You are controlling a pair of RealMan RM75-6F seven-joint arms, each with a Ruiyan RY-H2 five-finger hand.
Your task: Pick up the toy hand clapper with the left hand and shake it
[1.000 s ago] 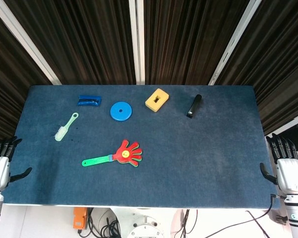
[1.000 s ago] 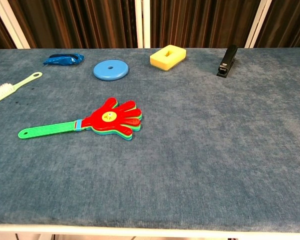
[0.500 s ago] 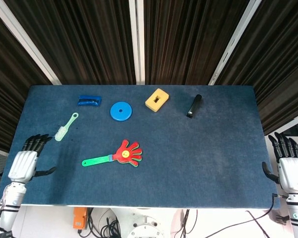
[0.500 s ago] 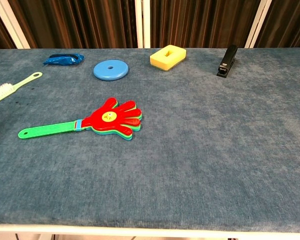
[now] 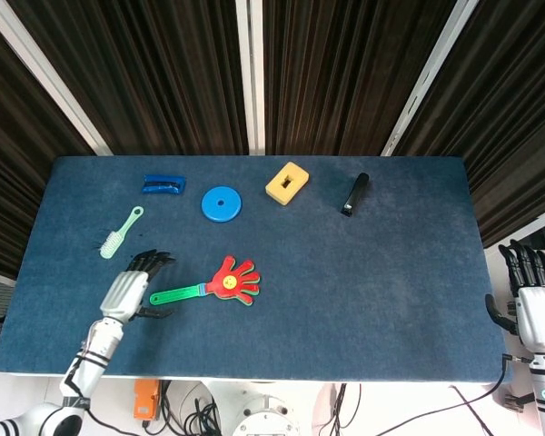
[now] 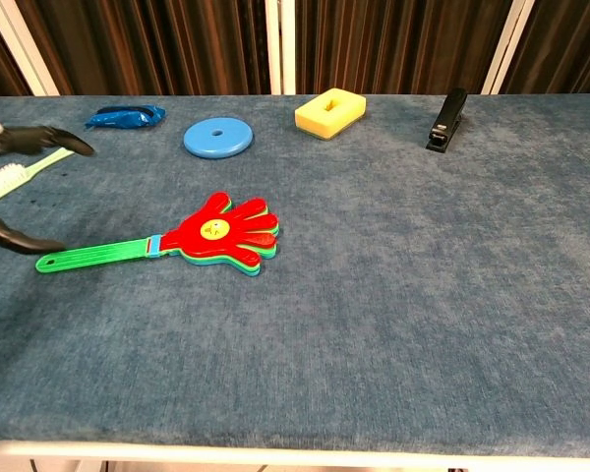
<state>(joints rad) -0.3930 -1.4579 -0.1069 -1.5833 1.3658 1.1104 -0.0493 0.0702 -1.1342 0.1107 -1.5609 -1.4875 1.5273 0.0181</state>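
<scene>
Toy hand clapper [image 5: 220, 284], red plastic palm on a green handle, lies near the blue surface's [image 5: 381, 282] front-left, untouched. From the head camera, the left robot hand [image 5: 127, 292] hovers with fingers spread just beside the handle's end. The chest camera shows only its dark fingertips [image 6: 39, 138] above the handle. Reaching is underway; closing on the handle comes next.
</scene>
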